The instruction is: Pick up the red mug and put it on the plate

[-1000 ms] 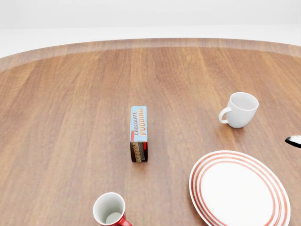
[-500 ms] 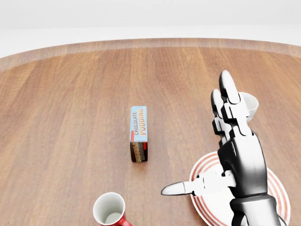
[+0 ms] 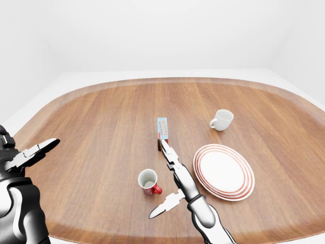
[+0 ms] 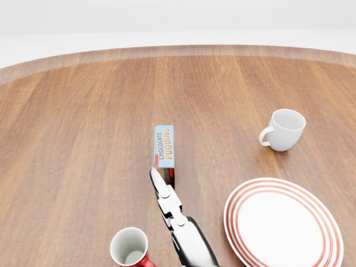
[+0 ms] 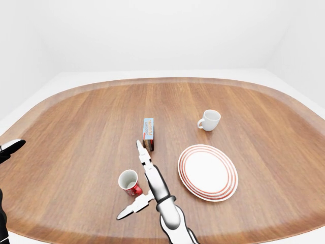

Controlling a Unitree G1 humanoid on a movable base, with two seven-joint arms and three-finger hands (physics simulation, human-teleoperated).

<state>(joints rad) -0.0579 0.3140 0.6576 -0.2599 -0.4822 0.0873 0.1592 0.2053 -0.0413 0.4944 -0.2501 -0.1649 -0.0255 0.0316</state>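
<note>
Red mug [image 3: 149,181] sits upright at your right hand's [image 3: 175,178] nine o'clock, fingers spread, nothing held; plate [image 3: 223,171] at three o'clock. Head view: fingertips [image 4: 157,179] overlap the pudding box [image 4: 164,158]. Right-eye view: left hand [image 5: 9,147] open.

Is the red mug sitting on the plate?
No, the red mug stands on the table, left of the plate and apart from it.
</note>
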